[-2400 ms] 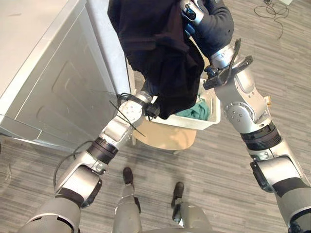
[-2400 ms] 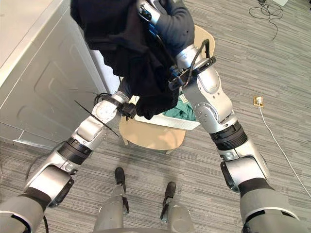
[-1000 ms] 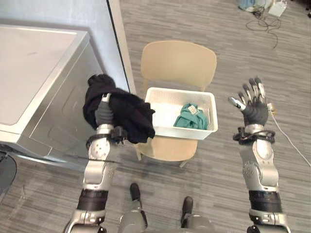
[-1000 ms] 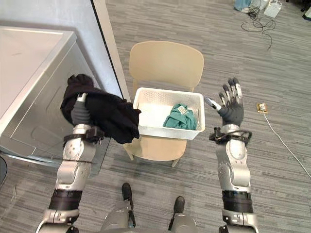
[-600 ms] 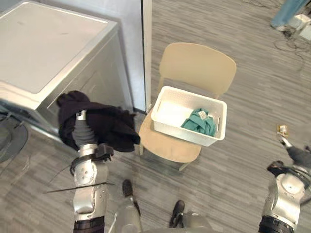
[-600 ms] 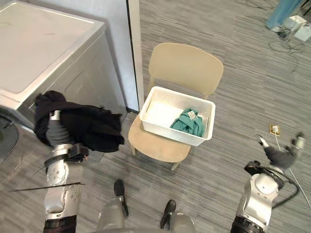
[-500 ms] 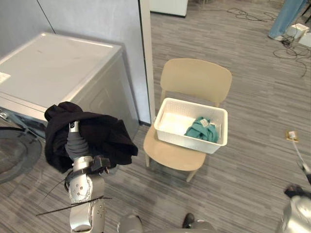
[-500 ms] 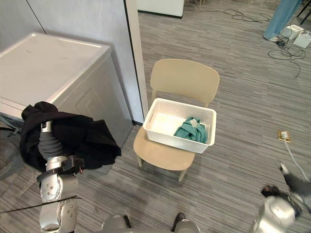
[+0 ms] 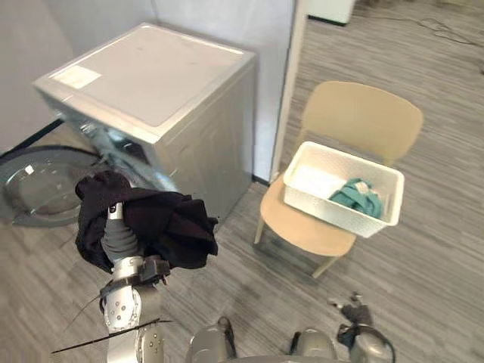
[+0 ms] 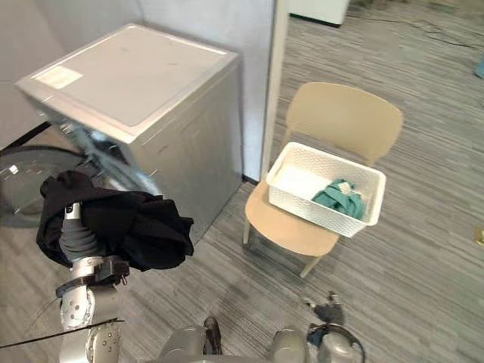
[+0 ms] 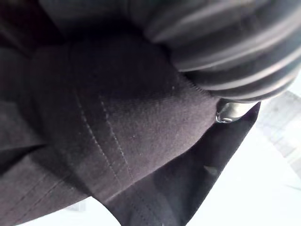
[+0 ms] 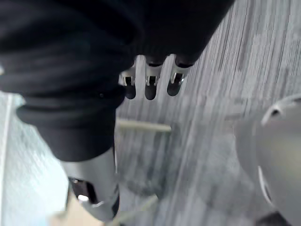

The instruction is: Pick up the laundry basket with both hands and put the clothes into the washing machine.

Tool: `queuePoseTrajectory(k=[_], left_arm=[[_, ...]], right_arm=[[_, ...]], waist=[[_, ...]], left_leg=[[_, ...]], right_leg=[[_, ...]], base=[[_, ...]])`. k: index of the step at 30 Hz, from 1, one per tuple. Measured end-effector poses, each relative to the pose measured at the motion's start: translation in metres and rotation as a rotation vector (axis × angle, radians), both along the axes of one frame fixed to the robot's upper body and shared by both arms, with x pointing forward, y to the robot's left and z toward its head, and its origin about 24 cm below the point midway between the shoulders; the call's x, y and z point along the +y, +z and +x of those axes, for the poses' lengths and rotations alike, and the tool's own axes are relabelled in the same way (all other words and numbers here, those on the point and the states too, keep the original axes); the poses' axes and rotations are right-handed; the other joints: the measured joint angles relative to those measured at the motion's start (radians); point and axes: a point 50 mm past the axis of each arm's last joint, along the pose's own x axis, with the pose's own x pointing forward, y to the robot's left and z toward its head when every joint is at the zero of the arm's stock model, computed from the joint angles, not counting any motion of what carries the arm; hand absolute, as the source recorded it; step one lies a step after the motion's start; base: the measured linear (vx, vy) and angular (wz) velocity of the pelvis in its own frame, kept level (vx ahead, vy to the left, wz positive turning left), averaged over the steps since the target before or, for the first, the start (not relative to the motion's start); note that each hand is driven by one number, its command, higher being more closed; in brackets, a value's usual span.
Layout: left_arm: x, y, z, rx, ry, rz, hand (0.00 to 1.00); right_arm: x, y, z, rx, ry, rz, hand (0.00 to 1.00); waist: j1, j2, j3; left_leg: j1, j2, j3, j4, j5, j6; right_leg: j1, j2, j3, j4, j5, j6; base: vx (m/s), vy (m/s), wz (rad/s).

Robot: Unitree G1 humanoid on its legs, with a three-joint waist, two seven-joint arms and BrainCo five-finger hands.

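At the lower left, the left hand (image 9: 115, 233) is raised with a black garment (image 9: 166, 223) draped over and around it. It grips the cloth. The right hand (image 12: 149, 84) hangs low at the bottom right, near the floor, seemingly relaxed and holding nothing. The white laundry basket (image 9: 327, 210) sits on a tan chair (image 9: 363, 113) at the right, with a teal garment (image 9: 357, 195) inside. The washing machine (image 9: 151, 76) stands in the upper left, its round door (image 9: 38, 185) open at the left edge.
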Motion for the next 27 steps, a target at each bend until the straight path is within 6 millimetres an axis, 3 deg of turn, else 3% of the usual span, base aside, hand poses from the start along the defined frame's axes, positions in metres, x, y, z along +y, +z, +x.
queuePoseTrajectory(k=[3, 5, 6, 7, 8, 9, 10, 12, 14, 16, 18, 19, 20, 21, 22, 23, 24, 25, 26, 27], left_arm=[[-0.008, -0.006, -0.002, 0.032, -0.036, -0.012, 1.0], [-0.011, -0.007, -0.003, 0.035, -0.048, -0.017, 1.0], [-0.012, -0.006, -0.003, 0.032, -0.051, -0.024, 1.0], [-0.012, -0.006, -0.003, 0.028, -0.053, -0.03, 1.0], [-0.012, -0.005, -0.003, 0.019, -0.053, -0.037, 1.0], [-0.013, -0.005, -0.002, 0.02, -0.065, -0.036, 1.0], [-0.015, -0.005, -0.002, 0.019, -0.08, -0.042, 1.0], [-0.021, -0.004, -0.001, 0.009, -0.121, -0.05, 1.0], [-0.017, -0.006, -0.001, 0.015, -0.105, -0.046, 1.0], [-0.013, -0.013, 0.002, 0.048, -0.085, -0.051, 1.0], [-0.011, -0.027, 0.003, 0.117, -0.078, -0.063, 1.0], [-0.011, -0.031, 0.004, 0.135, -0.082, -0.062, 1.0], [-0.012, -0.032, 0.005, 0.139, -0.085, -0.063, 1.0], [-0.012, -0.032, 0.006, 0.141, -0.09, -0.06, 1.0], [-0.012, -0.033, 0.006, 0.145, -0.102, -0.051, 1.0], [-0.017, -0.037, 0.011, 0.161, -0.134, -0.046, 1.0], [-0.02, -0.042, 0.014, 0.182, -0.153, -0.047, 1.0], [-0.022, -0.046, 0.014, 0.202, -0.163, -0.048, 1.0], [-0.024, -0.05, 0.012, 0.229, -0.177, -0.044, 1.0], [-0.023, -0.052, 0.012, 0.244, -0.186, -0.026, 1.0]], right_arm=[[0.023, 0.0, 0.004, -0.012, 0.126, 0.023, 0.0], [0.032, 0.002, 0.006, -0.022, 0.204, -0.002, 0.0], [0.031, 0.005, 0.01, -0.039, 0.247, -0.036, 0.0], [0.031, 0.006, 0.011, -0.047, 0.255, -0.04, 0.0], [0.027, 0.008, 0.014, -0.055, 0.268, -0.062, 0.0], [0.022, 0.008, 0.012, -0.045, 0.273, -0.086, 0.0], [0.017, 0.007, 0.008, -0.033, 0.263, -0.097, 0.0], [0.004, 0.004, -0.001, -0.002, 0.211, -0.122, 0.0], [-0.006, -0.004, -0.004, 0.044, 0.151, -0.127, 0.0], [-0.012, -0.008, 0.003, 0.072, 0.14, -0.135, 0.0], [-0.012, -0.013, 0.003, 0.1, 0.127, -0.119, 0.0], [-0.012, -0.017, 0.0, 0.122, 0.12, -0.111, 0.0], [-0.012, -0.018, 0.0, 0.13, 0.118, -0.109, 0.0], [-0.014, -0.019, 0.002, 0.133, 0.109, -0.106, 0.0], [-0.015, -0.022, -0.003, 0.154, 0.095, -0.102, 0.0], [-0.018, -0.027, -0.015, 0.199, 0.074, -0.096, 0.0], [-0.022, -0.03, -0.022, 0.228, 0.057, -0.094, 0.0], [-0.022, -0.03, -0.022, 0.231, 0.056, -0.093, 0.0], [-0.02, -0.031, -0.021, 0.234, 0.061, -0.087, 0.0], [-0.014, -0.033, -0.02, 0.242, 0.07, -0.07, 0.0]], waist=[[0.042, 0.003, 0.0], [0.051, -0.001, -0.001], [0.054, -0.005, 0.001], [0.053, -0.009, 0.002], [0.054, -0.014, 0.005], [0.053, -0.003, 0.001], [0.052, 0.0, -0.001], [0.052, -0.019, -0.01], [0.05, -0.053, -0.03], [0.082, -0.044, -0.024], [0.079, -0.03, -0.02], [0.079, -0.035, -0.016], [0.079, -0.035, -0.013], [0.077, -0.017, -0.015], [0.072, -0.013, -0.017], [0.068, 0.008, -0.02], [0.069, 0.003, -0.011], [0.065, -0.002, -0.008], [0.046, 0.0, -0.006], [0.038, 0.003, -0.002]], left_leg=[[-0.051, -0.024, -0.085, -0.037, 0.078, -0.025], [-0.08, -0.035, -0.132, -0.058, 0.119, -0.032], [-0.098, -0.046, -0.097, -0.109, 0.176, 0.01], [-0.1, -0.031, -0.032, -0.112, 0.146, 0.07], [-0.125, 0.024, 0.131, -0.059, 0.103, 0.133], [-0.12, 0.096, 0.287, -0.008, 0.085, 0.163], [-0.107, 0.12, 0.333, 0.005, 0.096, 0.175], [-0.085, 0.087, 0.337, -0.007, 0.143, 0.163], [-0.107, 0.013, 0.265, -0.048, 0.167, 0.132], [-0.145, 0.002, 0.246, -0.03, 0.175, 0.116], [-0.144, -0.037, 0.192, -0.038, 0.18, 0.095], [-0.153, -0.047, 0.199, -0.027, 0.119, 0.058], [-0.172, -0.034, 0.207, 0.021, 0.091, 0.068], [-0.196, -0.011, 0.197, 0.108, 0.063, 0.078], [-0.199, 0.019, 0.183, 0.2, 0.022, 0.069], [-0.174, 0.015, 0.174, 0.234, -0.062, 0.085], [-0.147, -0.02, 0.171, 0.245, -0.091, 0.104], [-0.127, -0.043, 0.171, 0.241, -0.111, 0.115], [-0.09, -0.071, 0.171, 0.221, -0.128, 0.124], [-0.046, -0.086, 0.172, 0.174, -0.129, 0.124]], right_leg=[[-0.004, 0.022, -0.035, -0.011, -0.018, -0.013], [-0.002, 0.022, -0.1, -0.012, -0.024, -0.024], [-0.002, -0.007, -0.182, -0.007, -0.029, -0.033], [-0.001, -0.019, -0.214, -0.004, -0.03, -0.036], [0.007, -0.029, -0.274, 0.001, -0.031, -0.038], [0.04, -0.029, -0.331, 0.007, -0.032, -0.039], [0.062, -0.029, -0.358, 0.015, -0.032, -0.039], [0.087, -0.063, -0.386, 0.078, -0.033, -0.039], [0.105, -0.074, -0.374, 0.042, -0.074, -0.039], [0.106, -0.072, -0.394, 0.021, -0.079, -0.032], [0.148, -0.077, -0.438, -0.01, -0.08, -0.02], [0.177, -0.095, -0.472, -0.035, -0.081, 0.012], [0.183, -0.099, -0.488, -0.044, -0.08, 0.023], [0.193, -0.101, -0.502, -0.042, -0.081, 0.026], [0.209, -0.118, -0.522, -0.021, -0.091, 0.041], [0.228, -0.15, -0.528, 0.064, -0.107, 0.019], [0.204, -0.216, -0.501, 0.197, -0.102, -0.056], [0.17, -0.263, -0.469, 0.303, -0.072, -0.148], [0.081, -0.313, -0.375, 0.477, 0.0, -0.279], [-0.02, -0.289, -0.262, 0.6, 0.013, -0.236]], base=[[-0.01, -0.156, 0.9], [-0.07, -0.138, 1.17], [-0.06, -0.105, 1.48], [-0.02, -0.089, 1.68], [0.05, -0.062, 1.53], [0.06, -0.062, 1.54], [0.1, -0.042, 1.74], [0.13, 0.03, 1.58], [0.08, 0.044, 1.39], [-0.02, 0.039, 0.61], [-0.07, 0.094, 0.69], [-0.06, 0.094, 0.69], [-0.03, 0.071, 0.48], [0.09, 0.109, 0.43], [0.2, 0.158, 0.6], [0.21, 0.213, 0.57], [0.15, 0.214, 0.42], [0.13, 0.281, 0.29], [0.19, 0.319, 0.22], [0.2, 0.28, 0.13]])
